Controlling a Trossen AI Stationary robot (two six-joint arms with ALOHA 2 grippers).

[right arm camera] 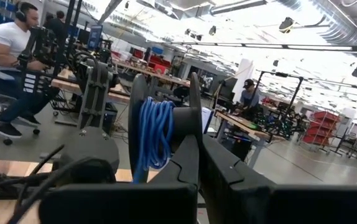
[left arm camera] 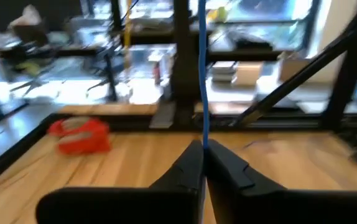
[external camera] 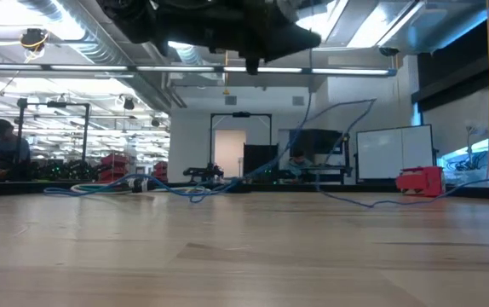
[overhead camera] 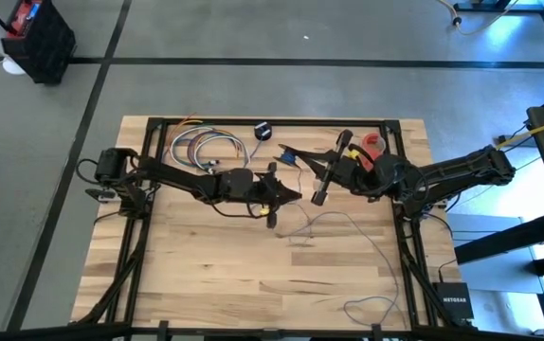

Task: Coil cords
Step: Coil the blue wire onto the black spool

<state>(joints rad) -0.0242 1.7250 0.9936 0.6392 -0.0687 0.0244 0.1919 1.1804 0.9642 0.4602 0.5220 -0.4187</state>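
The cord is thin and bluish. Part of it is wound on a black reel [right arm camera: 153,134] held up over the table's far middle. Its loose length [overhead camera: 371,251] trails over the wood and ends in a small loop [overhead camera: 367,305] at the near right. My right gripper [right arm camera: 198,152] is shut on the reel [overhead camera: 332,169]. My left gripper [overhead camera: 294,195] is shut on the cord beside the reel, above the table. In the low view the cord [external camera: 342,111] hangs from above down to the tabletop. My left gripper pinches a single strand of the cord [left arm camera: 203,134] between its two fingertips, coming level from the table's left. Beyond the fingers the strand runs on in a straight line, clear of the table. My right gripper holds the reel by the rim of one black flange [right arm camera: 194,118], pinched between its fingers, coming from the table's right. The reel is lifted clear of the table with the blue windings beside the fingers.
A bundle of coloured cords [overhead camera: 206,147] and a small black puck [overhead camera: 262,130] lie at the table's far edge. A red tape roll [overhead camera: 374,146] sits at the far right, by the right arm. The near half of the table holds only the trailing cord.
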